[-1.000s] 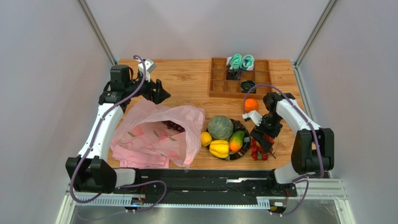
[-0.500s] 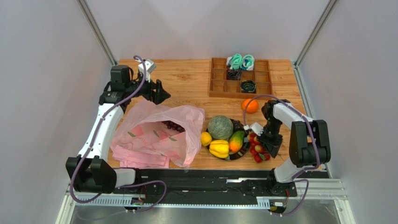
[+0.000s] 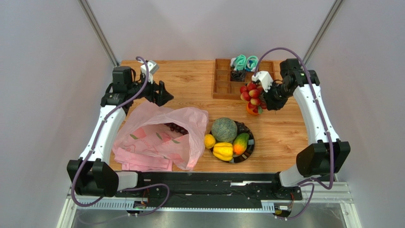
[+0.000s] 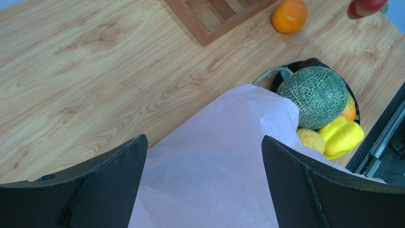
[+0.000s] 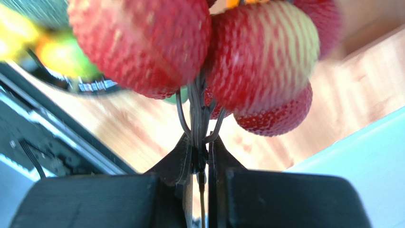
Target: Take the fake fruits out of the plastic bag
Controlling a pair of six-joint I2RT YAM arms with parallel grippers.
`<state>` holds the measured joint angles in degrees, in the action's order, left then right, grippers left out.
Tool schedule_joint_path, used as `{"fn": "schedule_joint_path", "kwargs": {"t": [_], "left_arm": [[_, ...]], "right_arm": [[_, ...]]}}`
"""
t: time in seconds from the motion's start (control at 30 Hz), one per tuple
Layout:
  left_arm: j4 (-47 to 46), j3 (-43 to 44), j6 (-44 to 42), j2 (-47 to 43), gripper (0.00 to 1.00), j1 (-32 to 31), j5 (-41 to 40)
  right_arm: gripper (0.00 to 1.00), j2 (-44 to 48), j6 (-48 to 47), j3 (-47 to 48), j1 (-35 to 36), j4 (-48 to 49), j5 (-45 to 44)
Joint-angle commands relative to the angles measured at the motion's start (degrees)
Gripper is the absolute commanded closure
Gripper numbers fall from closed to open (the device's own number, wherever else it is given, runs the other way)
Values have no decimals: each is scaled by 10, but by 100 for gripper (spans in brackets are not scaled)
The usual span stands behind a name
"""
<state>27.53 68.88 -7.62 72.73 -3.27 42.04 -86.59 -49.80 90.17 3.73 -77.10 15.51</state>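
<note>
The pink plastic bag (image 3: 161, 137) lies crumpled at the left, its mouth facing the front, with dark grapes (image 3: 177, 128) inside it. My left gripper (image 3: 160, 93) hangs open above the bag's far edge (image 4: 214, 166), holding nothing. A melon (image 3: 224, 129), a lemon (image 3: 209, 141) and a yellow lobed piece (image 3: 223, 151) sit in a black bowl (image 3: 250, 148). My right gripper (image 3: 265, 99) is shut on the thin stem (image 5: 197, 109) of the red berries (image 3: 252, 94), which hang in the air over the orange (image 3: 250, 110) on the table.
A wooden compartment tray (image 3: 221, 88) with teal and black items stands at the back, just behind the raised berries. A green-orange fruit (image 3: 241, 143) also rests in the bowl. A folded pink cloth (image 3: 142, 164) lies under the bag near the front edge.
My right gripper closed on the berries' stem beside the bowl, then lifted them and carried them back toward the tray, over the orange. The left arm has stayed still.
</note>
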Motion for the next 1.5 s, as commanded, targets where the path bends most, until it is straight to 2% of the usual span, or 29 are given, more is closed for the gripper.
{"fn": "schedule_joint_path", "kwargs": {"t": [0.0,0.17,0.3,0.43,0.6,0.73,1.07,1.2,1.37,1.47], "left_arm": [[-16,18,1,-21,1,-1,1],[-7,16,-6,-28,1,-1,-1],[-4,11,-11,-36,1,-1,-3],[1,7,-16,-39,1,-1,-6],[1,0,-15,-45,1,-1,-6],[2,-3,-17,-48,1,-1,-6],[0,-6,-17,-49,1,0,-7],[2,-9,-20,-51,1,0,-10],[3,-8,-19,-47,1,0,-9],[2,-5,-18,-43,1,0,-7]], "right_arm": [[100,-18,55,62,15,-108,82],[100,-60,86,134,41,-89,137],[100,-47,59,128,86,-103,195],[100,13,13,39,152,-90,190],[100,102,6,-101,227,-33,166],[100,132,7,-164,265,7,152],[98,111,46,-217,286,66,80],[93,93,52,-222,287,76,52],[92,84,57,-221,287,80,30],[87,79,56,-221,287,79,19]]}}
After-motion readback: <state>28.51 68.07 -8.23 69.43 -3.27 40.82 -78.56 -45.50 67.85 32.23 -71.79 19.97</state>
